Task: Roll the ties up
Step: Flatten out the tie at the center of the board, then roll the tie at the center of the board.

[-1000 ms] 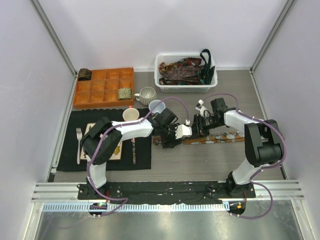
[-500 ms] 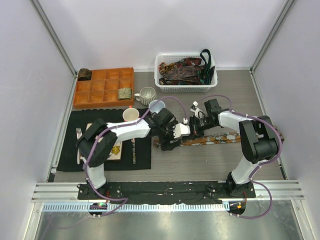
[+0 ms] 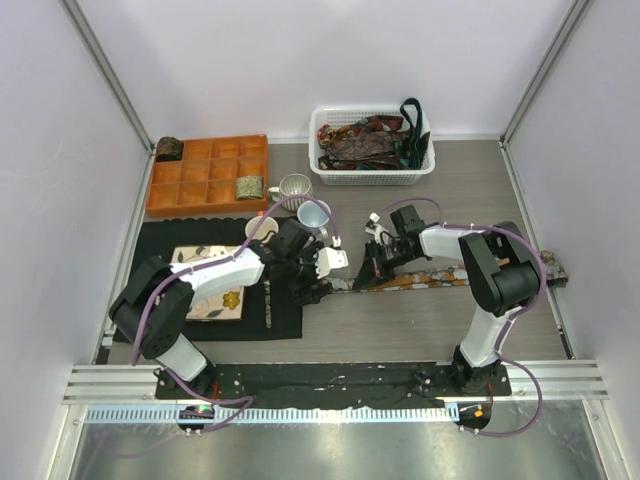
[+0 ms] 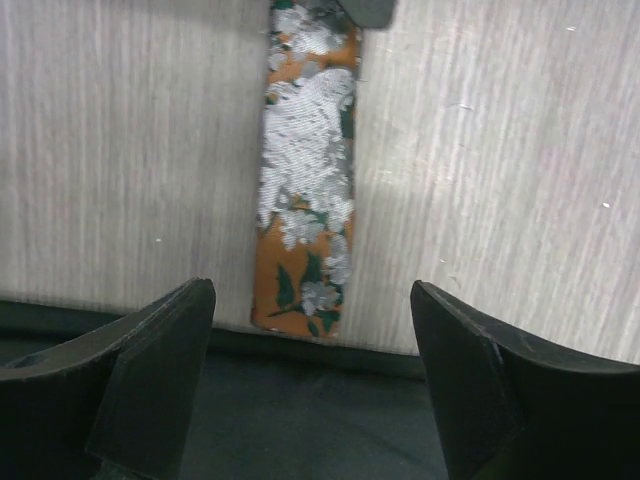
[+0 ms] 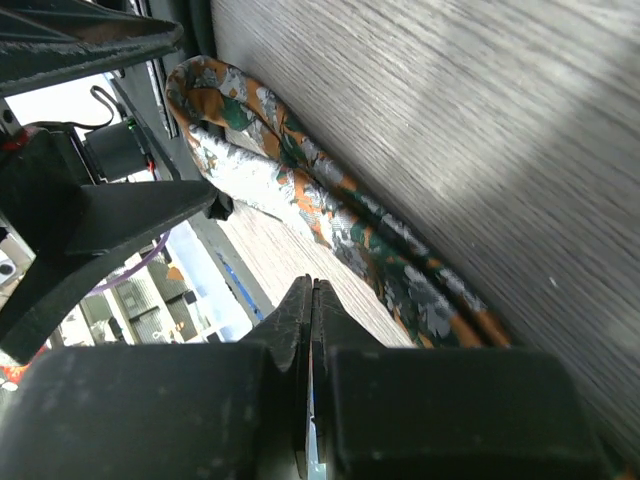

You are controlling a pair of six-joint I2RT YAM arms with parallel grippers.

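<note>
Overhead and wrist views: one patterned tie [image 3: 430, 281] lies flat along the table [image 3: 400, 330], its narrow end reaching the edge of a black mat [image 4: 300, 420]; the left end effector [image 4: 312, 290] hangs over that end, fingers spread wide, gripping nothing; the right end effector [image 5: 312, 288] is pinched fully together just beside the tie, empty; more ties [image 3: 365, 142] fill the white basket [image 3: 368, 178] behind.

Top cam: fixed, high over near edge of table [image 3: 400, 335], looks down + slightly fwd on whole top; flat tie [image 3: 432, 280] approx mid-frame.
L wrist cam: close above end of tie [image 4: 305, 180], facing down at a slant.
R wrist cam: v. close beside tie [image 5: 330, 215], low grazing angle, frame tilted.
All 3 views share that tie.
</note>
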